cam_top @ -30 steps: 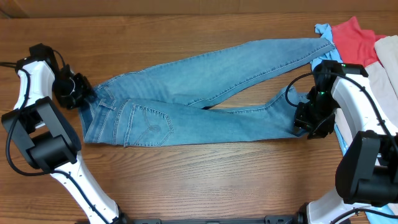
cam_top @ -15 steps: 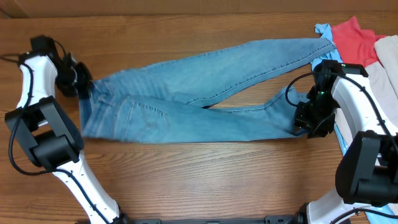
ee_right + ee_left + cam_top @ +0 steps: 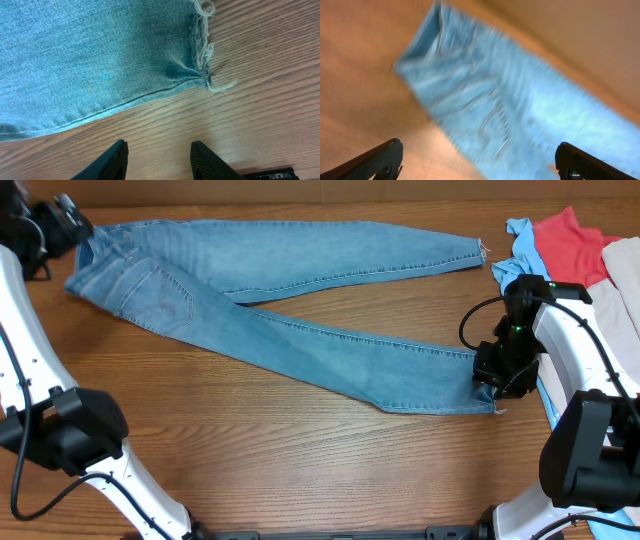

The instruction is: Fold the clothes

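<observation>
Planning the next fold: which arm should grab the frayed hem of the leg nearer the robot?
Right. The right end effector sits open beside that hem; the left end effector hangs open by the waist end of the jeans.

Brown wood-grain worktop (image 3: 300,470). The jeans (image 3: 300,345) are laid out flat on it, with the waist up in the far left corner and a back pocket facing up. The legs splay in a V toward the right, one along the far edge, the other slanting nearer, its frayed hem on bare wood. At the far right sit a red garment (image 3: 565,242), a light blue one (image 3: 522,250) and a beige one (image 3: 625,280), overlapping.
</observation>
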You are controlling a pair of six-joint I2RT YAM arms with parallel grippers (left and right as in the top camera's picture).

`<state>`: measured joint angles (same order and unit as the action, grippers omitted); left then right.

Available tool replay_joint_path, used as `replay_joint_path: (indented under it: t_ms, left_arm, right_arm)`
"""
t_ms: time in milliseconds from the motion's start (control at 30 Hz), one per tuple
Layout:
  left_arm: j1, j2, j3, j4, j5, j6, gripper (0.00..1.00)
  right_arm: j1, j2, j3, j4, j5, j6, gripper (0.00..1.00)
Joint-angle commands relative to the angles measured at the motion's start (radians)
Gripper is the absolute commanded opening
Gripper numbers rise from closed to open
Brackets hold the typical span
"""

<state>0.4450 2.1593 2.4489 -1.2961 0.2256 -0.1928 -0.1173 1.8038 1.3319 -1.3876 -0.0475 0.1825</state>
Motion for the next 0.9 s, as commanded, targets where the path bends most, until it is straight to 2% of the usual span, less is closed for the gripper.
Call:
replay_joint_path:
  t_ms: [0, 167, 300, 467, 867]
  left_arm:
    - [-0.024, 0.040, -0.096, -0.015, -0.055, -0.010, 1.00]
    - [-0.074, 0.040, -0.198, 0.031, -0.042, 0.014, 1.00]
    - [-0.145, 0.041, -0.264, 0.122, -0.111, 0.019, 1.00]
    - [-0.213, 0.070, -0.270, 0.191, -0.220, -0.056, 1.00]
    - [-0.236, 0.292, -0.269, 0.277, -0.239, -0.119, 1.00]
  right_arm:
    - [-0.002, -0.019, -0.002, 0.006, 0.004, 0.000, 0.44]
    - [-0.002, -0.019, -0.002, 0.006, 0.004, 0.000, 0.44]
    - [-0.002, -0.019, -0.002, 0.006, 0.004, 0.000, 0.44]
    - [-0.002, -0.019, -0.002, 0.005, 0.004, 0.000, 0.44]
    - [-0.002, -0.019, -0.002, 0.001, 0.004, 0.000, 0.44]
